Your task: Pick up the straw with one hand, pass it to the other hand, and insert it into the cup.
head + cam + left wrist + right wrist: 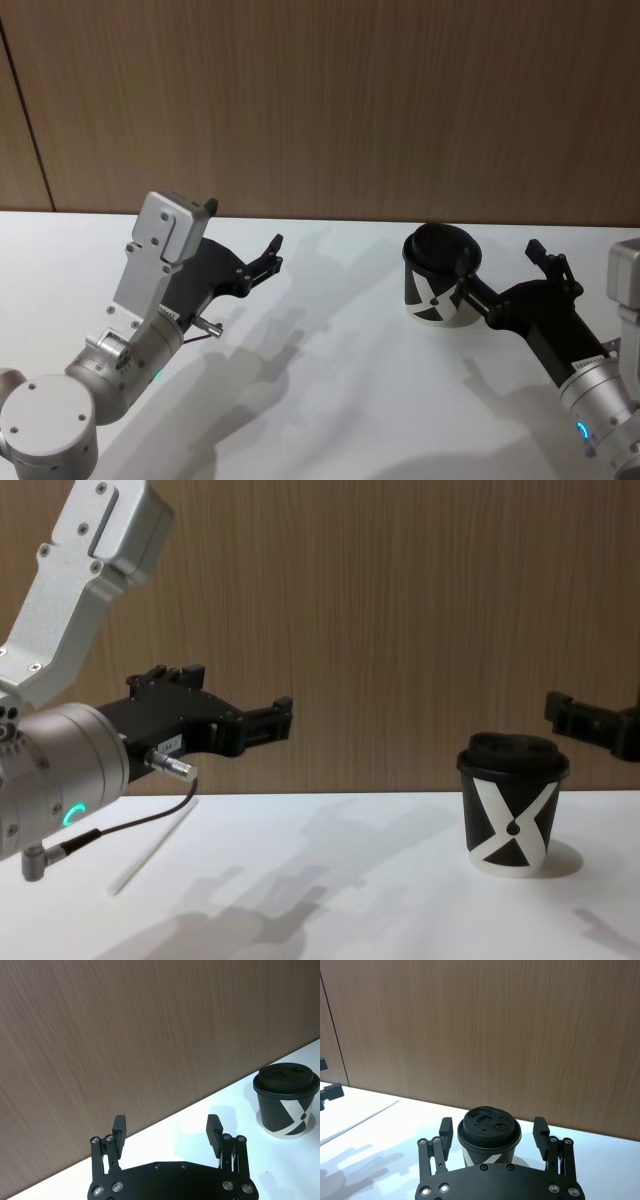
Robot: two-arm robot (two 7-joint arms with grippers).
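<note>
On the white table (pixel 330 400) before a wood-panelled wall, the straw (pixel 150 852) lies flat below the raised left hand (pixel 166 1130), whose fingers stand apart and empty. The straw's long axis runs from the robot's near left away toward the wall, slanting a little to the right, the cup's side. The right hand (pixel 498 254), likewise spread and empty, hovers close beside the lidded cup (pixel 512 820). The likely trouble is that a thin round straw lying flat may roll or slip from a pinch. The right hand, being so near, could also nudge the light cup.
</note>
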